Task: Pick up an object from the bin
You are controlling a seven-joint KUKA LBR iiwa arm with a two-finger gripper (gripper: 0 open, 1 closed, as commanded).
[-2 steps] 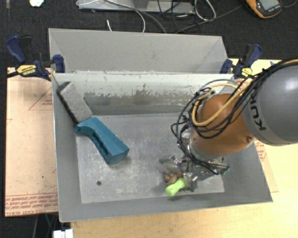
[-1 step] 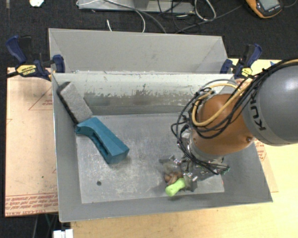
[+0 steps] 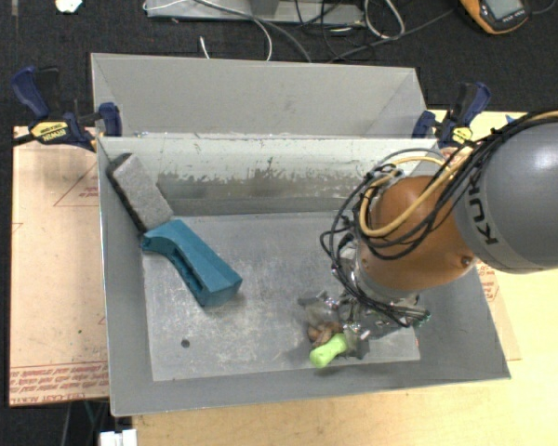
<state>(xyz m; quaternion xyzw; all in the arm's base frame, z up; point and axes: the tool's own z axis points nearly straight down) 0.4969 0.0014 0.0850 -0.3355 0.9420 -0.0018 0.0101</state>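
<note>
In the middle of the frame sits the big grey bin (image 3: pixel 260 170), and the arm (image 3: pixel 525 198) with its orange cover (image 3: pixel 414 235) leans in from the right. At the bin's left lie a blue bent piece (image 3: pixel 191 260) and a grey block (image 3: pixel 139 193) — well apart from the claw (image 3: pixel 352 328). The claw is down at the lower right, just beside a small light-green thing (image 3: pixel 327 351) and a tiny brown thing (image 3: pixel 318 321) — apart or pinched together, I cannot tell.

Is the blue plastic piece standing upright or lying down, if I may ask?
Lying down: the blue plastic piece rests lengthwise on the bin floor.
</note>
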